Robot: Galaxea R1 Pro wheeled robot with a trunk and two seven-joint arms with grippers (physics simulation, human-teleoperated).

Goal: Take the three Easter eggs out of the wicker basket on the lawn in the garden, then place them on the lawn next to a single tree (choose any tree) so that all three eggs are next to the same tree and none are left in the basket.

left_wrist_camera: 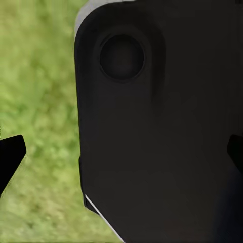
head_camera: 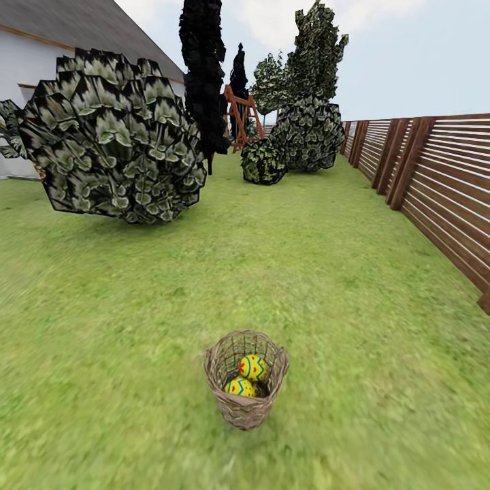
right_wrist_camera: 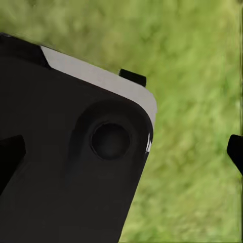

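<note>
The lawn [head_camera: 122, 327] spreads wide ahead, with the brown slatted fence [head_camera: 435, 184] along one side and a big round bush [head_camera: 116, 136] well off on the other; beyond that bush stands a dark, narrow tree [head_camera: 203, 75], far from everything the grippers could reach now. In the wrist views each camera looks past a dark rounded part of the robot's own body to blurred grass. The left gripper [left_wrist_camera: 121, 157] shows one black fingertip at each edge of its view, set wide apart with nothing between them, so it stands released and empty. The right gripper [right_wrist_camera: 121, 152] reads the same: tips spread, no load. The wicker basket [head_camera: 246, 408] stands upright on the grass, ahead of and below both grippers and well apart from them. Two Easter eggs [head_camera: 252, 367] lie inside it, one resting above the other; a third cannot be made out. The likely trouble is the reach: the rim is narrow and the weave light, so a finger catching it could tip the basket and roll the eggs away. The hidden third egg could also be left behind.
</note>
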